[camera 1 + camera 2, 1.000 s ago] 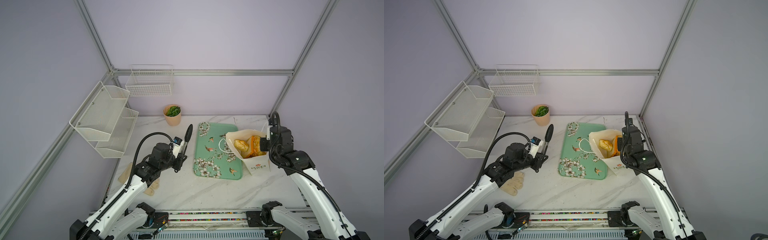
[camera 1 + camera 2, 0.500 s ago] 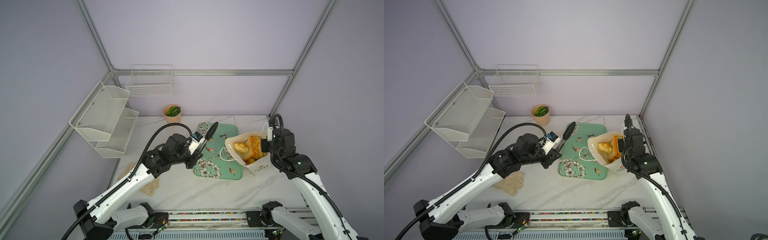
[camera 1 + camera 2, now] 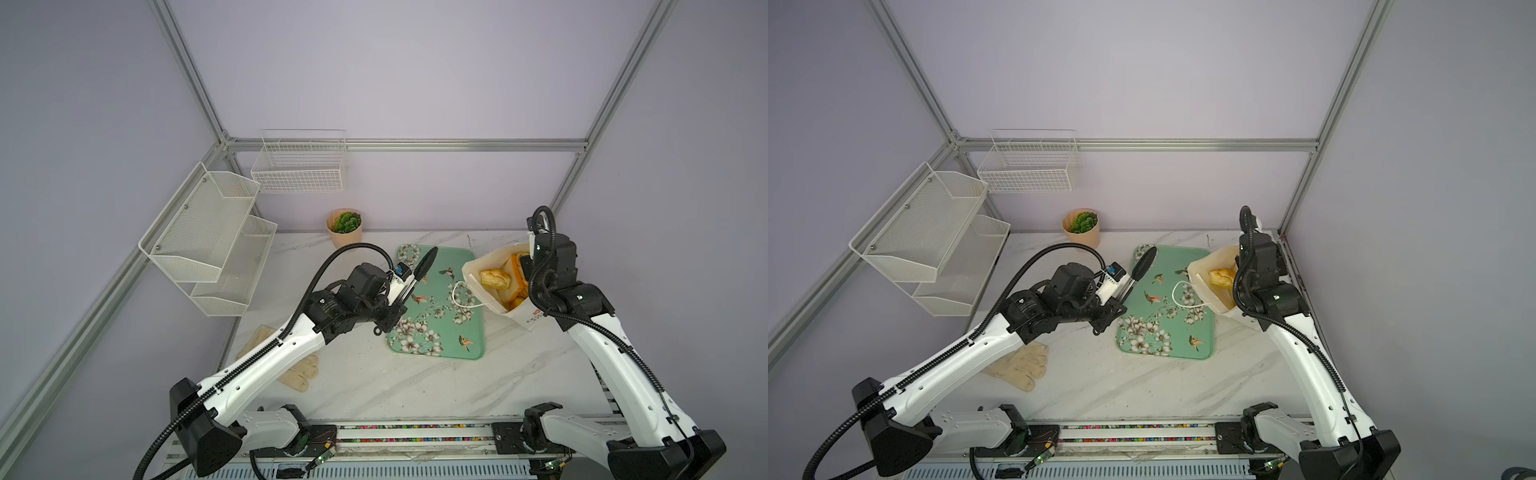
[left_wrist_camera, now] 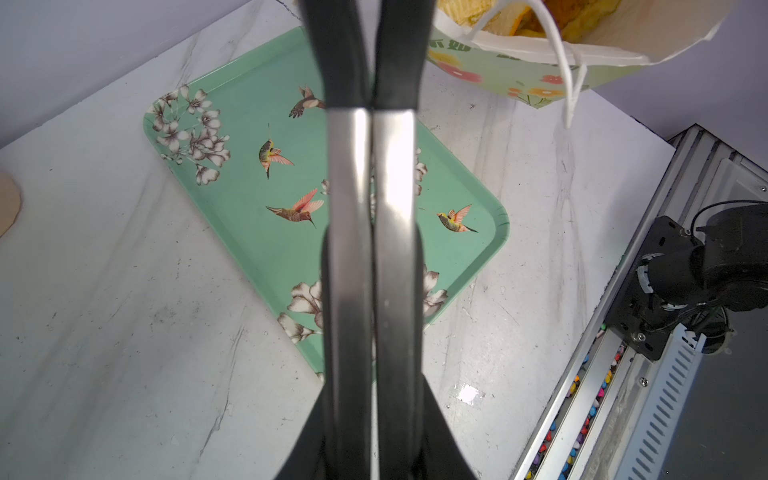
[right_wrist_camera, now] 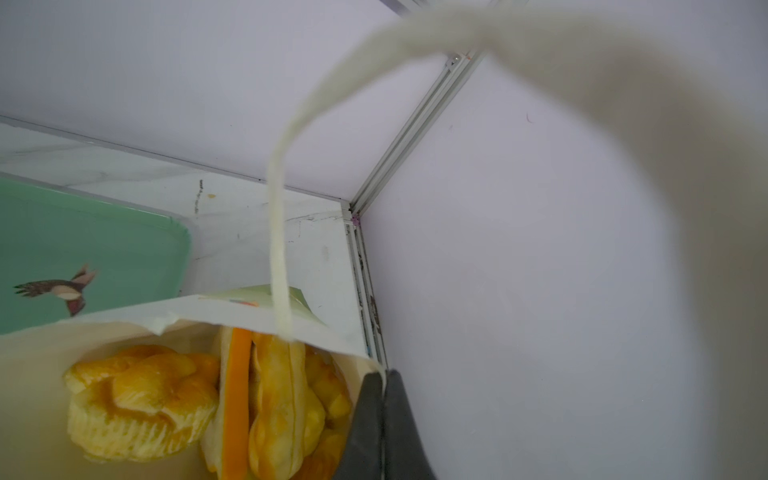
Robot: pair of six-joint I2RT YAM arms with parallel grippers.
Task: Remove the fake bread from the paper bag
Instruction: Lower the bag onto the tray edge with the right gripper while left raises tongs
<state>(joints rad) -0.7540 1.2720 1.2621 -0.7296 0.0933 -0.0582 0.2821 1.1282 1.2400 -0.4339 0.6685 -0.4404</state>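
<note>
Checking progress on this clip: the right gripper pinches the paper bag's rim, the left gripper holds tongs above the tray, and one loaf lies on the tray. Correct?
One error: no loaf lies on the tray; the left wrist view shows it bare, and the visible fake bread sits inside the paper bag. The right gripper pinches the rim and the left gripper holds tongs above the tray.

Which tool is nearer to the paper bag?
Right. The right tool pinches the rim of the paper bag; the left tool holds tongs above the green tray, apart from the bag.
</note>
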